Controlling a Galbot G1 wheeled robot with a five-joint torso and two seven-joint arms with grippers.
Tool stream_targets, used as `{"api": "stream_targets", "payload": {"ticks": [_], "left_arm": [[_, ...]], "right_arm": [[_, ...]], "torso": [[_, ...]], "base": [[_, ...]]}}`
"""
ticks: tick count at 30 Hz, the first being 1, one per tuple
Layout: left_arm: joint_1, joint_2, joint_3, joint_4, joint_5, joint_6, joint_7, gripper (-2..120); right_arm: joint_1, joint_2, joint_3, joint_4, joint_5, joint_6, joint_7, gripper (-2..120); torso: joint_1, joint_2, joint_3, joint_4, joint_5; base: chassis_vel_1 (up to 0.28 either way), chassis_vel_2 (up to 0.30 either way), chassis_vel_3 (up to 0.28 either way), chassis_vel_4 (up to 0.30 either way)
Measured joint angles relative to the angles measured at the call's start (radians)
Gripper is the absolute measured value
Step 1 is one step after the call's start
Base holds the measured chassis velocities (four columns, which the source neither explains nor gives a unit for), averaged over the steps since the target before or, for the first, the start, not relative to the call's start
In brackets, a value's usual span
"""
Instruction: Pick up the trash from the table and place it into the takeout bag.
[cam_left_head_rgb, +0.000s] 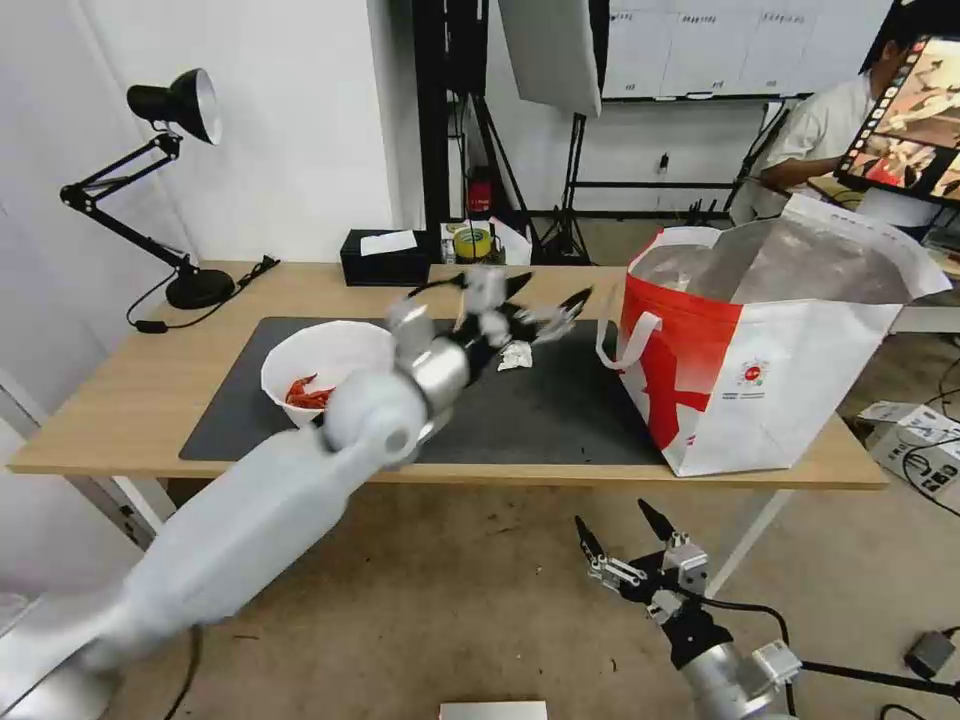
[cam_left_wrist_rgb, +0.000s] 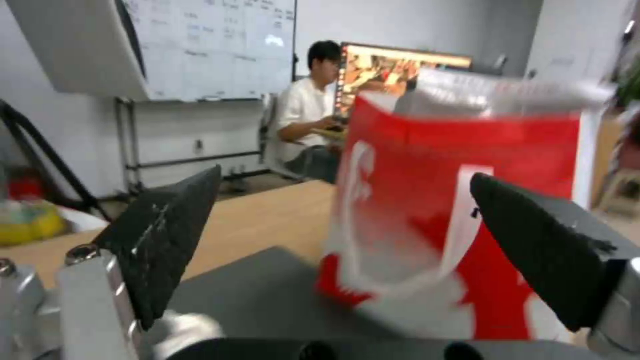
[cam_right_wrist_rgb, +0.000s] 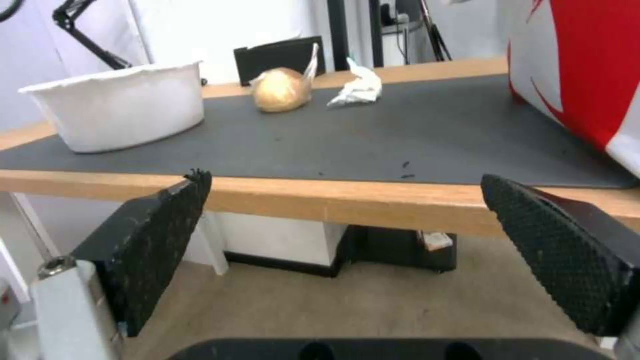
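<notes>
Left claw (cam_left_head_rgb: 545, 295) gapes empty mid-frame above the matte grey mat (cam_left_head_rgb: 560, 410); right claw (cam_left_head_rgb: 620, 535), knurled pads spread, hangs lower right.

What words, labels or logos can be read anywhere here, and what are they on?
No text reads clearly enough to quote.
Takeout bag: small round red logo with tiny lines under it, too small to read.
Whiteboard: faint writing in a grid, too blurred to read.
Monitor: pictures, no legible words.
Yellow tape roll: no readable label.
</notes>
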Motion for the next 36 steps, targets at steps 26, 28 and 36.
{"api": "stream_targets", "payload": {"ticks": [26,28,36], "left_arm": [[0.806,0.038,-0.598,-0.106,0.402,-0.215,0.021,100],[0.857,0.011,-0.636,-0.110,0.412,-0.222,0.006,100],[0.991,-0.088,-0.710,-0.130,0.430,-0.221,-0.076,100]], "right_arm": [[-0.036,0.060,0.010,0.000,-0.061,0.037,0.024,100],[-0.035,0.064,0.003,-0.003,-0.066,0.038,0.028,100],[-0.040,0.078,-0.012,-0.003,-0.083,0.047,0.055,100]], "torso": [[0.000,0.000,0.000,0.0002,0.0003],[0.000,0.000,0.000,0.0002,0.0004],[0.000,0.000,0.000,0.0001,0.0003]], "base": [[0.000,0.000,0.000,0.000],[0.000,0.000,0.000,0.000],[0.000,0.000,0.000,0.000]]}}
